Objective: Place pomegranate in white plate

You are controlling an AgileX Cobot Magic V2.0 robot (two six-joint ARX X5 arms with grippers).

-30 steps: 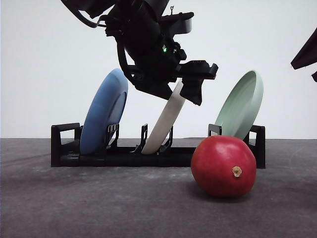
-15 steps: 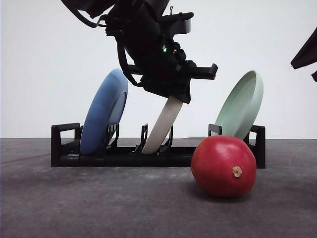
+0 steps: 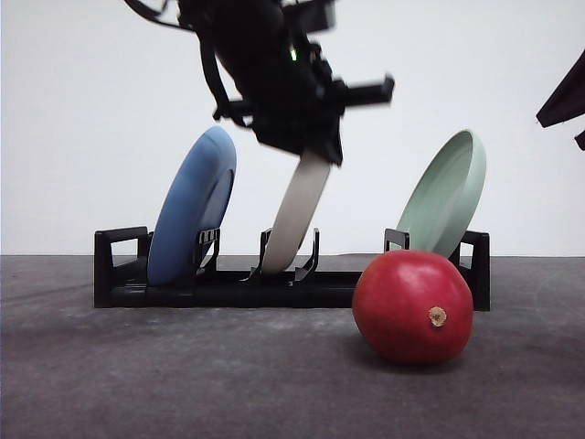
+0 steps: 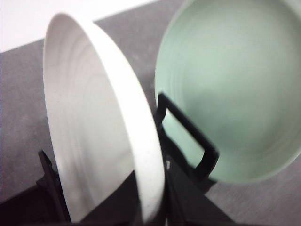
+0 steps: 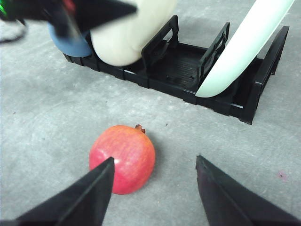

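Note:
The pomegranate (image 3: 413, 306) lies on the dark table in front of the rack's right end, its stem nub facing me. The white plate (image 3: 297, 215) stands on edge in the black rack's (image 3: 228, 288) middle slot. My left gripper (image 3: 315, 151) is shut on the plate's top rim. Up close in the left wrist view, the white plate (image 4: 94, 127) leans beside the pale green plate (image 4: 230, 84). My right gripper (image 5: 155, 188) hovers open above the table, and the pomegranate (image 5: 122, 157) lies just ahead of its left finger (image 5: 94, 193).
A blue plate (image 3: 192, 206) stands in the rack's left slot and a pale green plate (image 3: 443, 194) in the right slot, just behind the fruit. Part of my right arm (image 3: 562, 96) shows at the far right. Bare table stretches in front of the rack.
My left gripper has shut on the white plate's top rim and risen a little. The plate now stands more upright. The pomegranate and right arm have not moved.

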